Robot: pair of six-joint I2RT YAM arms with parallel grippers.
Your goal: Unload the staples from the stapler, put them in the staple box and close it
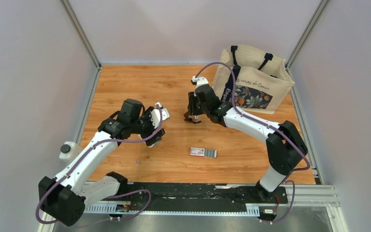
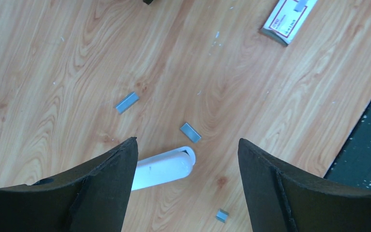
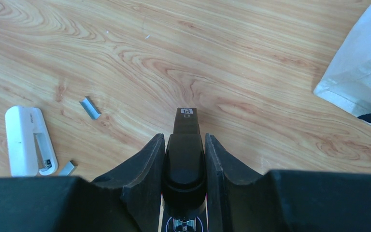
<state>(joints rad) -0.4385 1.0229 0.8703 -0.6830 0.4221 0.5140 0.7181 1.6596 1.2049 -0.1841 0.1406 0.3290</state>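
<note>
I read the right fingers [image 3: 142, 179] clamped on the black stapler [image 3: 184, 145]. The left fingers [image 2: 106, 183] stand apart over the desk [image 2: 53, 58]; loose staples [image 2: 126, 102] lie on it at their 12 o'clock.

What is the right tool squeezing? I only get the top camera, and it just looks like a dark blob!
Observer: The right wrist view shows the right tool shut on a long black plastic stapler with a tiny white label at its tip.
Operator: How many staples are lying out?
Observer: The left wrist view shows three short silvery-grey staple strips lying on the wooden table.
Operator: What's hiding under the left arm?
Observer: A white rounded plastic piece lies on the table, below the open left tool.
</note>
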